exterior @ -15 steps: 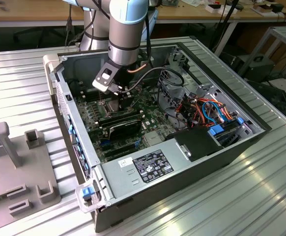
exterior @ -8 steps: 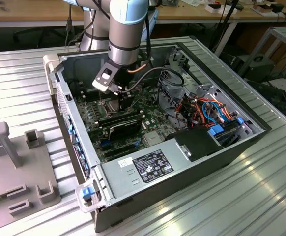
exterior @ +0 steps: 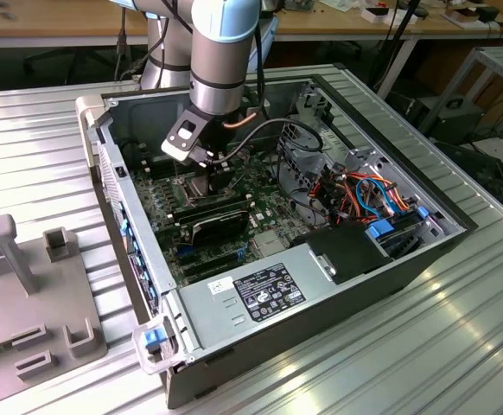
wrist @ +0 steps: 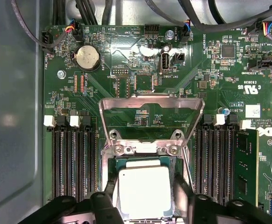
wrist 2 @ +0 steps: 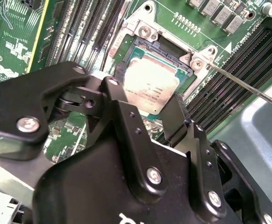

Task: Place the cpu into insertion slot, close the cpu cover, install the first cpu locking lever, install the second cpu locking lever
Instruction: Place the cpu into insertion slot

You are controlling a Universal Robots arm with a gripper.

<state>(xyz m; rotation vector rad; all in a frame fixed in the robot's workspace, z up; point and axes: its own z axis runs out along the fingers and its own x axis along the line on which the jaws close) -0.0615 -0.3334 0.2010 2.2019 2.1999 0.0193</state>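
Your jaws clamp the cpu by 2 opposite edges just over the slot, toward 10 o'clock in the case in the exterior view; it is probably light, stiff and fragile underneath, so hold it by the edges only.

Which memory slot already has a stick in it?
The outermost one, farthest from the cpu in the bank away from the coin battery: a green module stands in it, while the other slots look empty.

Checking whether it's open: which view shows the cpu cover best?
First wrist view: the whole cover shows, swung open. Second wrist view catches only its hinge end; in the exterior view the arm blocks it.
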